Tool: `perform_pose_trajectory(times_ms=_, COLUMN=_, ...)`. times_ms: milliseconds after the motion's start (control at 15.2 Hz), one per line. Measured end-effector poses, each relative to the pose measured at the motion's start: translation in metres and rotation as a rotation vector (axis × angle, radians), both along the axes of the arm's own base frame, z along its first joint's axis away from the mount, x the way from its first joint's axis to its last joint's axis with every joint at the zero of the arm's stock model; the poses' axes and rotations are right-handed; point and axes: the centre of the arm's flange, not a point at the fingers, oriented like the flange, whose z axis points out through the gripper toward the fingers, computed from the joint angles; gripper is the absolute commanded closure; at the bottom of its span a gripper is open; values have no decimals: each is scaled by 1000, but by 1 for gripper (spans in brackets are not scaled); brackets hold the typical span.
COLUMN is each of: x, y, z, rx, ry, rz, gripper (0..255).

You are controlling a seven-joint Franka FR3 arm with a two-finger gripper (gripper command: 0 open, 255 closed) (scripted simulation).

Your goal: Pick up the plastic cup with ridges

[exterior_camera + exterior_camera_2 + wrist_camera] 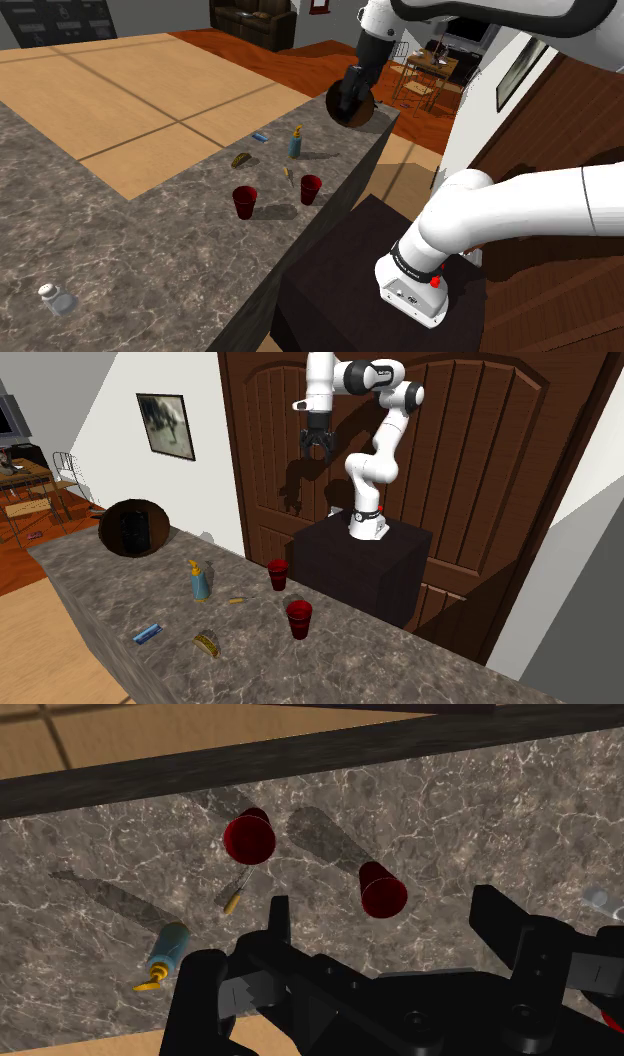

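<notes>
On the shoulder view's left cup [245,202] and right cup [311,189] I can't make out any ridges; they're too small. The blue bit [260,137] is too small to name. That view's top edge cuts off the arm [500,215]. In the wrist view, the right edge cuts off the shaker [597,896].

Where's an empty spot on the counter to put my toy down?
Free: the wide bare counter between the shaker and the red cup nearest it. Crowded: around that cup, the second red cup, the blue bottle and the small bits between them.
</notes>
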Motion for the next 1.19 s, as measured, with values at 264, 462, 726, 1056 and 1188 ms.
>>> perform_pose_trajectory(times_ms=264, x=17, y=3, z=-25, rx=10, ry=8, rz=-5, gripper=0)
perform_pose_trajectory(times_ms=462, x=38, y=7, z=-54, rx=23, ry=15, rz=-11, gripper=0)
perform_pose_trajectory(times_ms=726, x=63, y=11, z=-101, rx=43, ry=27, rz=-20, gripper=0)
perform_pose_trajectory(times_ms=1056, x=100, y=28, z=-155, rx=67, ry=40, rz=-30, gripper=0)
perform_pose_trajectory(times_ms=1188, x=115, y=30, z=-176, rx=77, ry=45, rz=-35, gripper=0)
